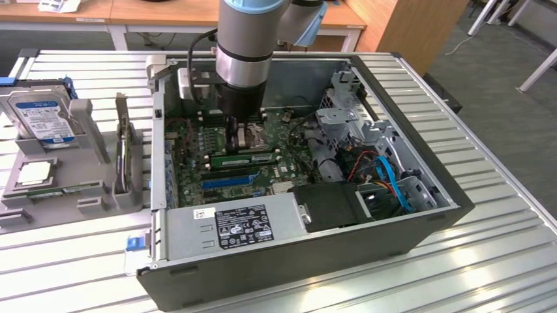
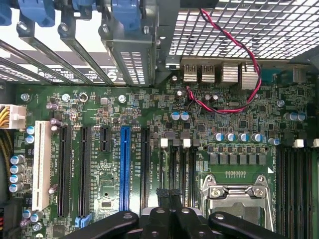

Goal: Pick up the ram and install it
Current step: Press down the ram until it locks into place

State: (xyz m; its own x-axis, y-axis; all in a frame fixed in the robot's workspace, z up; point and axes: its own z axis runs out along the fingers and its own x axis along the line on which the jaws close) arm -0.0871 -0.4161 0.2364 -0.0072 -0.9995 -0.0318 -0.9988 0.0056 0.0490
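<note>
Green ram (image 1: pixel 244 158) looks slotted into the board already; full seating unconfirmed.
Exterior view: claw (image 1: pixel 237 130) hangs low inside the case (image 1: pixel 418 195), just above the ram. Wrist view: claw (image 2: pixel 169 211) clenched on nothing, over the black slots (image 2: pixel 179 169).

Arm: the robot arm (image 1: pixel 248 45) reached down into the open computer case (image 1: pixel 348 248), above the motherboard (image 1: pixel 252 150).
Ram: a green stick (image 1: pixel 244 158) lay seated across the board, just below the processor socket (image 1: pixel 248 135).
Power supply: the grey box (image 1: pixel 235 225) with a black label sat at the case's near edge.
Exterior view's left: a hard drive (image 1: pixel 39 117) stood in a grey holder (image 1: pixel 61 189).
Surface: a ribbed metal table (image 1: pixel 487 261).
</note>
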